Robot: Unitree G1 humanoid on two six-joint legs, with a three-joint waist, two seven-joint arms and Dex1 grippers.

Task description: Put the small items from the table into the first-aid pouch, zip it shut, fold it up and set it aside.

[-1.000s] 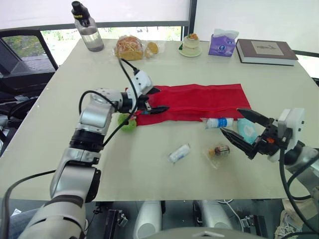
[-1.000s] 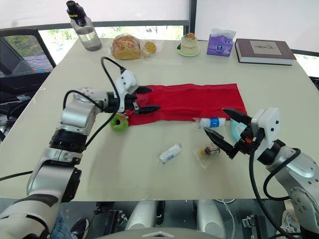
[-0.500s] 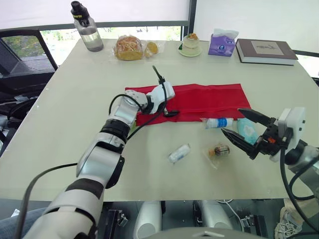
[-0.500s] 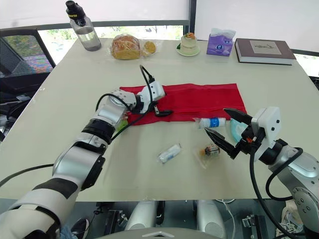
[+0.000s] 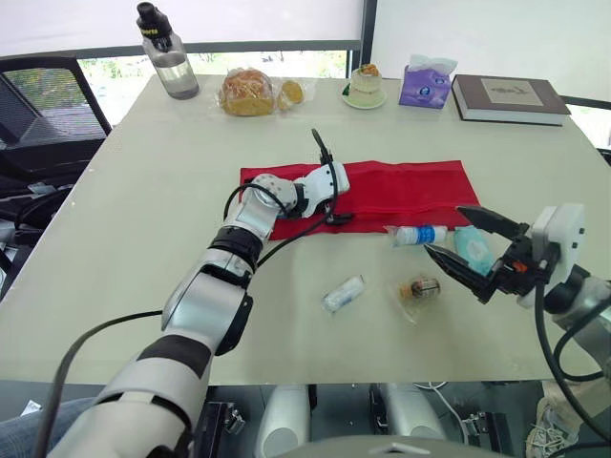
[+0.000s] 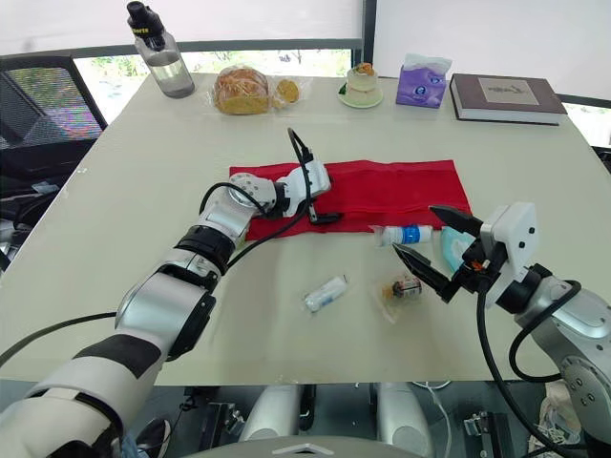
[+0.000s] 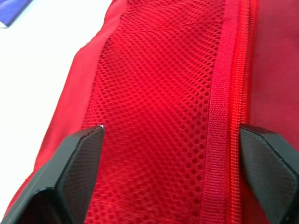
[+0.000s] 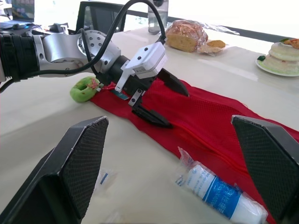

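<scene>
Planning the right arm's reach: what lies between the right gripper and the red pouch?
A white roll with a blue label, at the near edge of the red pouch, ahead of the open right gripper; clearest in the right wrist view.

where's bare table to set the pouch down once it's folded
The widest bare table is on the robot's left, between the water bottle and the near edge. A bare strip also runs between the red pouch and the back row from bread to book. Crowded: near the right gripper, around the white roll.
</scene>
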